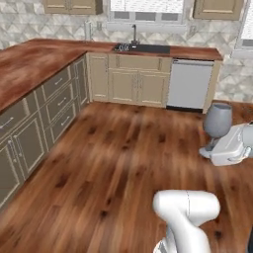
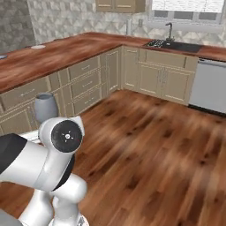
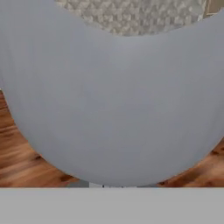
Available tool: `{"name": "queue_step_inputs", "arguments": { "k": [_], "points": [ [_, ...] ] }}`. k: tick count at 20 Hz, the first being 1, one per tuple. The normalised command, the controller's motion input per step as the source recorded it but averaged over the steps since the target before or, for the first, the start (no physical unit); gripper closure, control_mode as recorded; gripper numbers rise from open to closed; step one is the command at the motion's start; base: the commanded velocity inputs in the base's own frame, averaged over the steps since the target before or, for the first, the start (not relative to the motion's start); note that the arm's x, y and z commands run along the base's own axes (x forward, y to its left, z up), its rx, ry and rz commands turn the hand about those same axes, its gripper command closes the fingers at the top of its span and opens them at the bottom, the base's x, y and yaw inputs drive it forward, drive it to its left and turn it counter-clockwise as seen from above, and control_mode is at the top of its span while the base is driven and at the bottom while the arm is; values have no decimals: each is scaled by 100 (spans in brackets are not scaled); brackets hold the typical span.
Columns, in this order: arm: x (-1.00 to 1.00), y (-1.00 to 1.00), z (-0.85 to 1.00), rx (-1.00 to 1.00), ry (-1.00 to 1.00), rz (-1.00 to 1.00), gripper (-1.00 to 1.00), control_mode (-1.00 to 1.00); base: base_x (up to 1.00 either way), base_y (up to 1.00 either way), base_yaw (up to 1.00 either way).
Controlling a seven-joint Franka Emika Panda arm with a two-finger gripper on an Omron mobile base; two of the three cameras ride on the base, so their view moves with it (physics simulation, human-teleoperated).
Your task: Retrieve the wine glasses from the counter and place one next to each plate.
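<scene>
Up over the wood floor, well off the bench, the jaws are closed on the stem of a blue-grey wine glass, its bowl upright just above them and right against the hand camera.

Open floor, counter along the left

The wood floor lies open in the middle; the counter and dishwasher border it.
</scene>
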Motion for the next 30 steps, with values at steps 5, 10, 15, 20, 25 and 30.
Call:
{"name": "queue_step_inputs", "arguments": {
  "k": [5, 10, 15, 20, 25, 30],
  "points": [
    [0, 0, 0, 0, 0, 0, 100, 100, -7, 100, 19],
    [0, 0, 0, 0, 0, 0, 100, 100, 0, 100, 0],
    [0, 0, 0, 0, 0, 0, 100, 100, 3, 100, 0],
    [0, 0, 0, 0, 0, 0, 100, 100, 39, 100, 0],
    [0, 0, 0, 0, 0, 0, 100, 100, 78, 100, 0],
    [0, 0, 0, 0, 0, 0, 100, 100, 94, 100, 0]
  ]
}}
